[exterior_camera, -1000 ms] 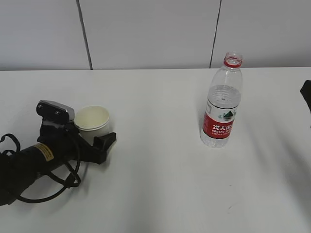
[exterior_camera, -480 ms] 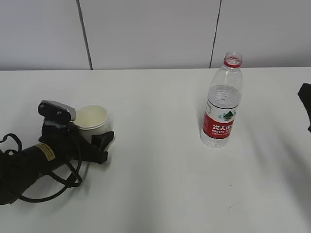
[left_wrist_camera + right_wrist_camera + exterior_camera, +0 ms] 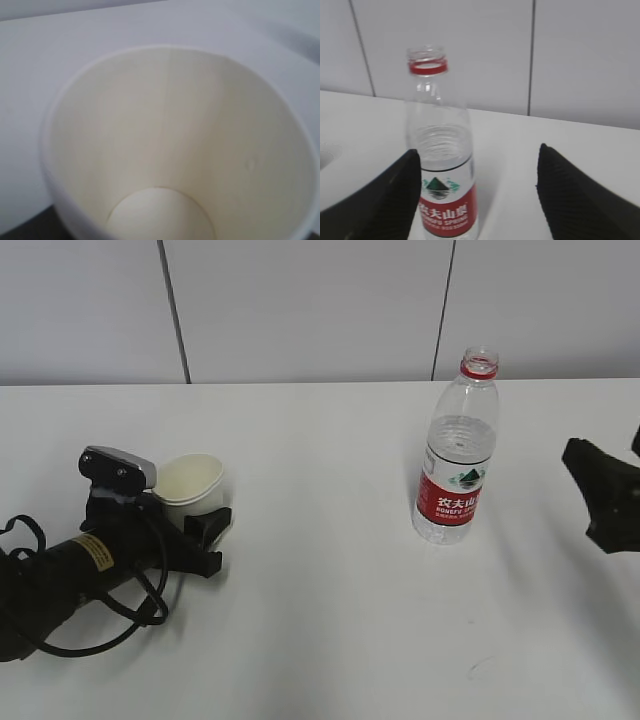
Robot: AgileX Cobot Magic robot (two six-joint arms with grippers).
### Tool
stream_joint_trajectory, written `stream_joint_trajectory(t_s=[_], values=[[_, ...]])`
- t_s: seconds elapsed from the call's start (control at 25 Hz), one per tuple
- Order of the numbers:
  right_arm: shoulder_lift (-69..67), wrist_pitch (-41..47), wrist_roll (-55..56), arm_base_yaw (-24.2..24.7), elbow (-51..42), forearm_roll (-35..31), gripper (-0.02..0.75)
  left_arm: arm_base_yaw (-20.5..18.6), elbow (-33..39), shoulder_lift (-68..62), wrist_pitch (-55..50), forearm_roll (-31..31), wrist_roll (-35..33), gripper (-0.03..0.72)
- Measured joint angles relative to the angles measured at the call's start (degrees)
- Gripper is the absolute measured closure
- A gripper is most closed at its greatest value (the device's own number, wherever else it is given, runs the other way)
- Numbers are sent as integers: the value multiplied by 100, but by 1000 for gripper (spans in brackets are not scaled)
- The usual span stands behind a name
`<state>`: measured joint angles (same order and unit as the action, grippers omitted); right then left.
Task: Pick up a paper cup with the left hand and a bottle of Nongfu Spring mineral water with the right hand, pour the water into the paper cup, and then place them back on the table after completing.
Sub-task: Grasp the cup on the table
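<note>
A white paper cup (image 3: 190, 480) stands on the white table (image 3: 330, 600) at the left, and its empty inside fills the left wrist view (image 3: 170, 150). My left gripper (image 3: 200, 510) is closed around the cup, whose rim looks slightly squeezed; one finger (image 3: 213, 525) shows in front, the other is hidden behind the cup. The uncapped Nongfu Spring bottle (image 3: 450, 502) stands upright at the right, with clear water (image 3: 458, 452) inside. My right gripper (image 3: 600, 495) is open and empty at the right edge, apart from the bottle. In the right wrist view the bottle (image 3: 442, 165) stands ahead, by the left finger (image 3: 395, 200).
A grey panelled wall (image 3: 310, 310) runs along the table's far edge. Loose black cables (image 3: 120, 615) hang from my left arm near the table's front left. The left arm's body lies low over the table.
My right gripper has come in from the right edge towards the bottle. My left gripper's front finger has closed in on the cup, whose rim now looks more oval.
</note>
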<state>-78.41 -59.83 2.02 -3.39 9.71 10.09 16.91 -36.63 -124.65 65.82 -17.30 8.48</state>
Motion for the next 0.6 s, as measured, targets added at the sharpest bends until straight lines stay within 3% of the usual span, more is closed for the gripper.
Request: stream_joint_trajectory(t_s=[0.24, 0.6], values=[[-724, -504, 41, 0, 0, 958, 204, 0, 0, 0, 6, -5, 0, 290], [-1609, -528, 156, 0, 42, 931, 187, 0, 0, 0, 11, -47, 0, 291]])
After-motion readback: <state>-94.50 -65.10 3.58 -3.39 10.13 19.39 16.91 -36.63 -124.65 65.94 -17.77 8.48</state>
